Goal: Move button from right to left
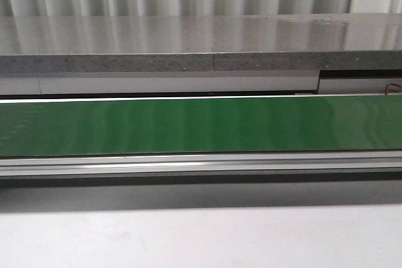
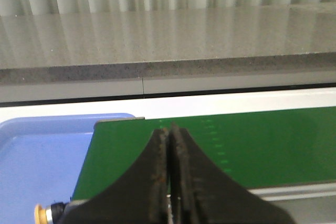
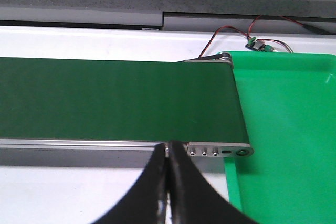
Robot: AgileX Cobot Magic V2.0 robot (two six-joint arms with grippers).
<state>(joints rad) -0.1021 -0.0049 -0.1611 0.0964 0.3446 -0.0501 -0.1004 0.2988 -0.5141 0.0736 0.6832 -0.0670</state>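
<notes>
Left gripper [image 2: 169, 145]: fingers together, over green belt [image 2: 252, 145].
Right gripper [image 3: 169, 156]: fingers together, gripping nothing.
Blue tray [image 2: 37, 161]: perhaps the button [image 2: 44, 214] inside, partly hidden.

A long green belt [image 1: 201, 127] runs across a white table [image 1: 201, 236]. The belt sits in a shiny metal frame [image 1: 201, 164]. At one end of the belt a blue tray [image 2: 37, 156] lies on the table. At the other end lies a green tray [image 3: 286, 129]. Thin red and black wires [image 3: 231, 30] rest on the table near the green tray.
</notes>
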